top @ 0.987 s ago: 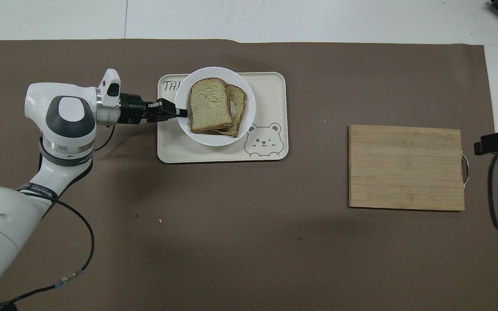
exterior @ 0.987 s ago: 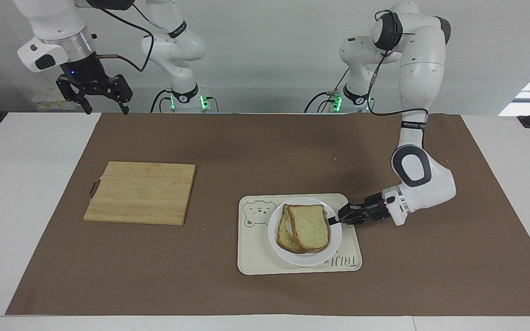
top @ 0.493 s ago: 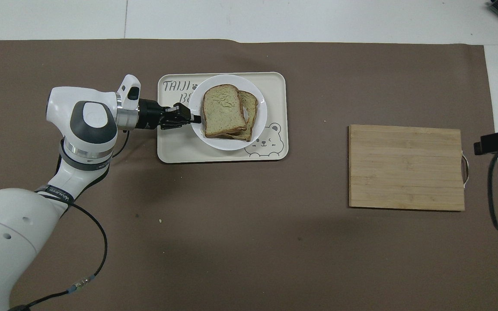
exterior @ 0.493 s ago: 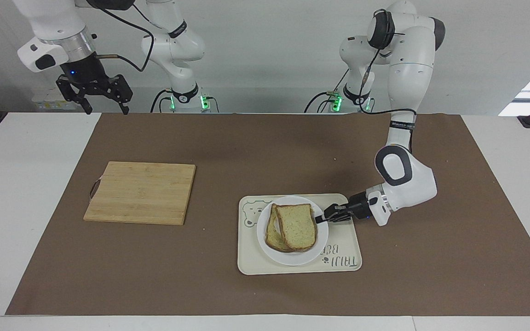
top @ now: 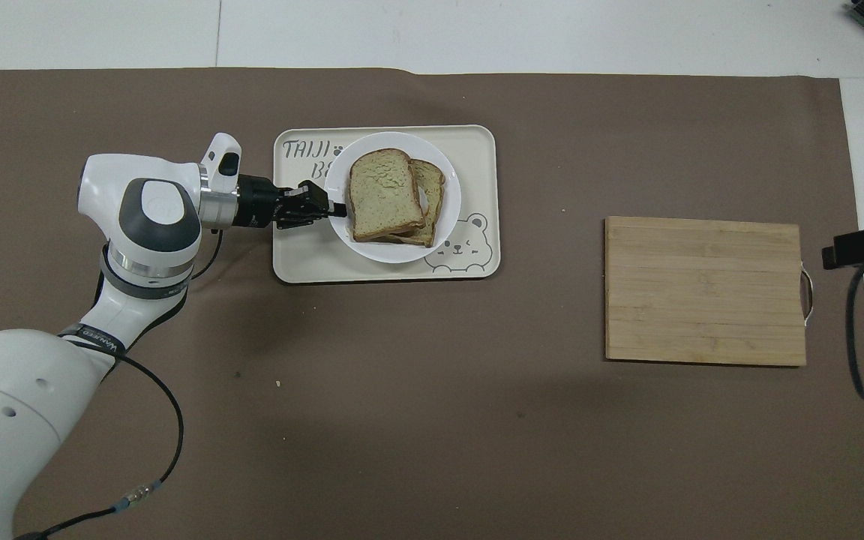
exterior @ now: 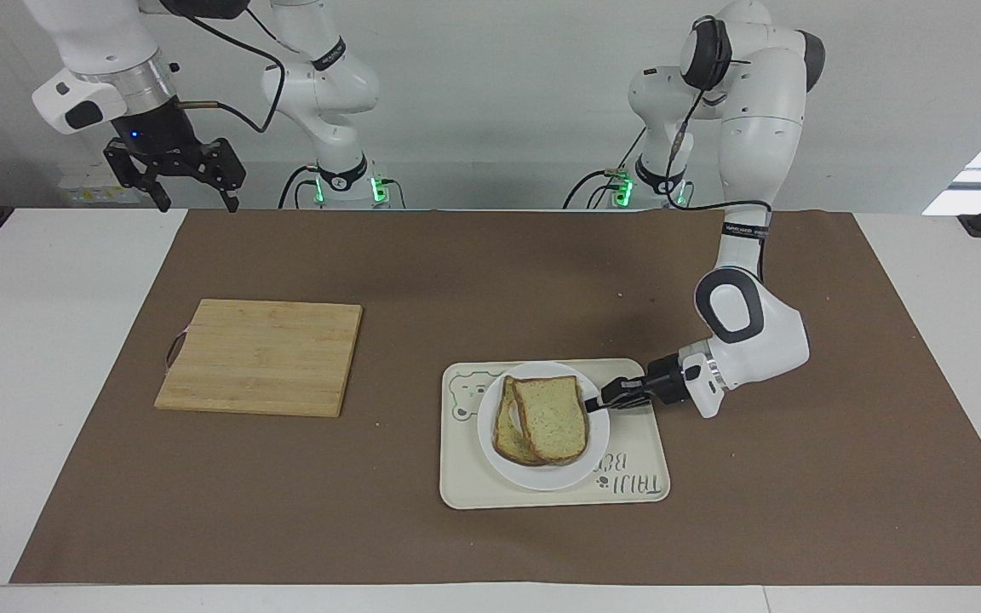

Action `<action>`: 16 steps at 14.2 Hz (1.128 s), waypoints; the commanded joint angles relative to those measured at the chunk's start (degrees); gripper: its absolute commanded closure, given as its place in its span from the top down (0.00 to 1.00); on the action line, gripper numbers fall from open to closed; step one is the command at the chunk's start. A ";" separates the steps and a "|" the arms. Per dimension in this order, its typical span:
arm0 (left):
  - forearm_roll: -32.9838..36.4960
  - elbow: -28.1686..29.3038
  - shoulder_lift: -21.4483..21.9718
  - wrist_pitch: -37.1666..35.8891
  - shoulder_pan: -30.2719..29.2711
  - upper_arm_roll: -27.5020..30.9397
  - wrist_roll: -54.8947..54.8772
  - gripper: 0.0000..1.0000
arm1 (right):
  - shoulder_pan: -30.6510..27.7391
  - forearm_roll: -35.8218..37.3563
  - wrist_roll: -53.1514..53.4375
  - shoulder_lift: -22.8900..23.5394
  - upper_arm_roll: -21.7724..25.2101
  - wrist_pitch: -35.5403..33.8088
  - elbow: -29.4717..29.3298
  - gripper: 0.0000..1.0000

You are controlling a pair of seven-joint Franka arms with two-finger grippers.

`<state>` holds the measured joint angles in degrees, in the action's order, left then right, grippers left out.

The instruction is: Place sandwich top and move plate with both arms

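Observation:
The small white plate (exterior: 542, 478) (top: 394, 255) rests on the cream bear-print tray (exterior: 635, 487) (top: 304, 259). On the plate lies the sandwich top (exterior: 552, 419) (top: 383, 193), a plain crusted slice stacked askew on another slice that is mostly hidden beneath it. My left gripper (exterior: 598, 405) (top: 337, 210) reaches in low and level from the left arm's end, shut on the plate's rim. My right gripper (exterior: 198, 204) hangs open and empty, high over the table's edge by the robots at the right arm's end.
A bamboo cutting board (exterior: 261, 356) (top: 704, 290) lies on the brown mat toward the right arm's end, apart from the tray. Bare mat lies between board and tray and on the side nearer the robots.
Over the second my left gripper carried the plate a little toward the right arm's end, off the tray's farther edge and further onto the tray. In the last half second it barely moved. The right arm stayed still.

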<state>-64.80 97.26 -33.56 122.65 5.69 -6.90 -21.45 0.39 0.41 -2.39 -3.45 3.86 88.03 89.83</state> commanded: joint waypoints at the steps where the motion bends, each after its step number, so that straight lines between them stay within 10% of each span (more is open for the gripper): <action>1: 0.81 2.58 1.65 -0.04 -0.67 0.57 0.97 0.12 | -0.12 0.56 -0.68 -0.59 -0.17 -0.31 0.52 1.00; 3: 1.60 2.49 1.65 -0.57 -0.85 0.57 0.97 0.29 | -0.12 0.56 -0.68 -0.59 -0.17 -0.31 0.61 1.00; 16: 16.26 1.35 10.07 -5.67 -3.66 1.27 0.97 0.48 | -0.12 0.56 -0.68 -0.59 -0.17 -0.31 0.52 1.00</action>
<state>-52.89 97.30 -28.21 118.26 2.38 -5.81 -21.41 0.39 0.41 -2.39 -3.45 3.86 88.03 89.83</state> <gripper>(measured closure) 0.551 0.000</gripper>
